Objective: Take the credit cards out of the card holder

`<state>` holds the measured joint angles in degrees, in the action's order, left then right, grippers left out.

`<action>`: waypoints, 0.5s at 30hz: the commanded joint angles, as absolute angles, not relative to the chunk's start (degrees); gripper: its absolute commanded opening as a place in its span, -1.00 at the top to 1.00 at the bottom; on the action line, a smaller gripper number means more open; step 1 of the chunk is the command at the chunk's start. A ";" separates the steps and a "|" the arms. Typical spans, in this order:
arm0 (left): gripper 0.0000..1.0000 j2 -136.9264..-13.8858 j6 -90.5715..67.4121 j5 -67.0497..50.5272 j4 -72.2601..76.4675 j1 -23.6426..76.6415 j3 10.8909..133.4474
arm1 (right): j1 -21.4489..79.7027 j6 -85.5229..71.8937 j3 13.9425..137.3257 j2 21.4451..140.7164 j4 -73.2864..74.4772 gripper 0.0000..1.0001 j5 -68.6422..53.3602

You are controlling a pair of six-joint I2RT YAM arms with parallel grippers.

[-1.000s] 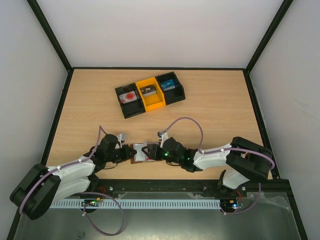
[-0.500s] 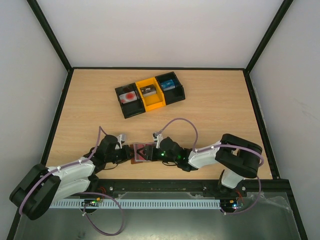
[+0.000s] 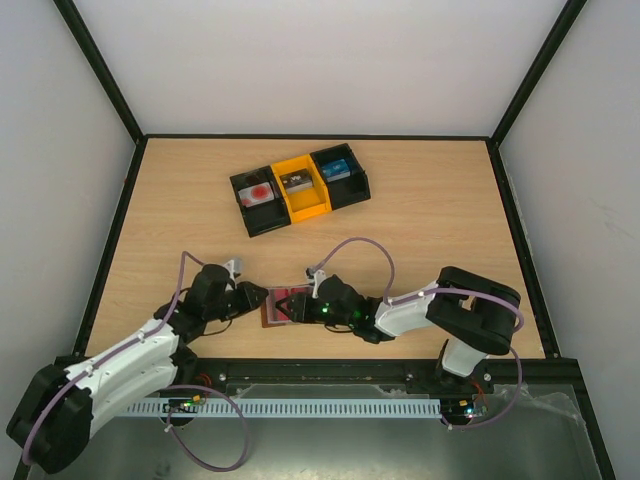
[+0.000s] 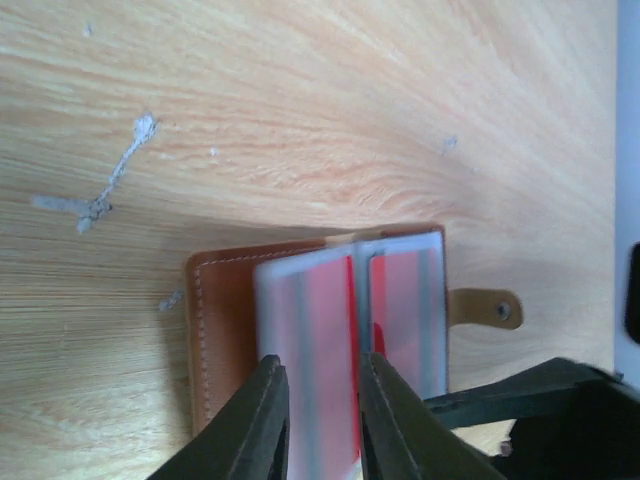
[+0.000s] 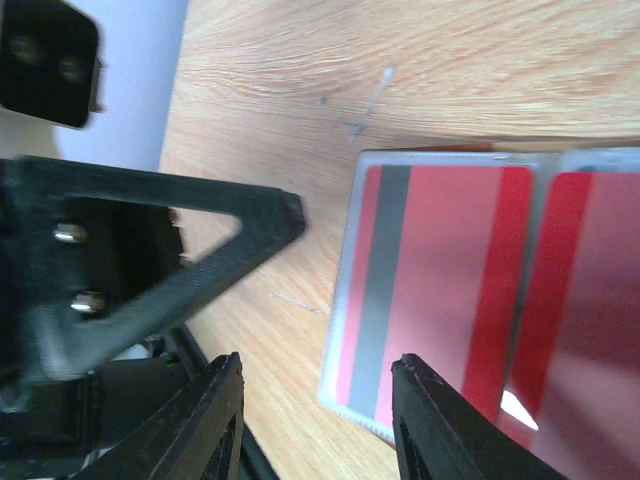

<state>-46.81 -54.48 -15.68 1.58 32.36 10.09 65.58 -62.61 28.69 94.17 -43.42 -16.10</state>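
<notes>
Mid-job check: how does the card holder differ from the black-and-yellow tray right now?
The card holder is brown and lies open near the front edge; the tray is black with a yellow middle and sits farther back. The left gripper and right gripper are at the card holder; neither is near the tray. The card holder shows red cards behind clear pockets; the tray has three open-topped compartments. Both rest flat on the table.

Plain white walls (image 3: 320,60) enclose a light wood-grain tabletop (image 3: 430,230), faintly scuffed and bordered by a thin black metal frame (image 3: 310,135), under soft, even light.
</notes>
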 commanded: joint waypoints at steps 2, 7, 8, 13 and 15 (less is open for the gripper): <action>0.48 -44.07 -53.26 -13.83 -7.26 31.73 14.79 | 65.39 -59.86 30.69 92.40 -37.38 0.24 -11.72; 0.38 -41.97 -53.48 -15.82 -6.59 31.71 15.51 | 65.40 -59.26 31.70 92.49 -34.94 0.26 -10.58; 0.38 -41.97 -53.39 -16.67 -5.45 31.72 15.13 | 65.41 -59.37 31.89 92.59 -34.56 0.26 -10.41; 0.59 -45.79 -54.55 -22.85 3.66 31.73 11.65 | 65.41 -59.43 32.78 93.47 -33.05 0.32 -9.74; 0.63 -48.18 -55.10 -25.17 7.86 31.68 9.93 | 65.43 -59.48 33.51 94.32 -32.85 0.33 -10.45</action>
<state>-44.73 -54.41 -19.22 -0.01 32.05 13.06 65.58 -60.23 31.40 93.76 -34.96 -11.51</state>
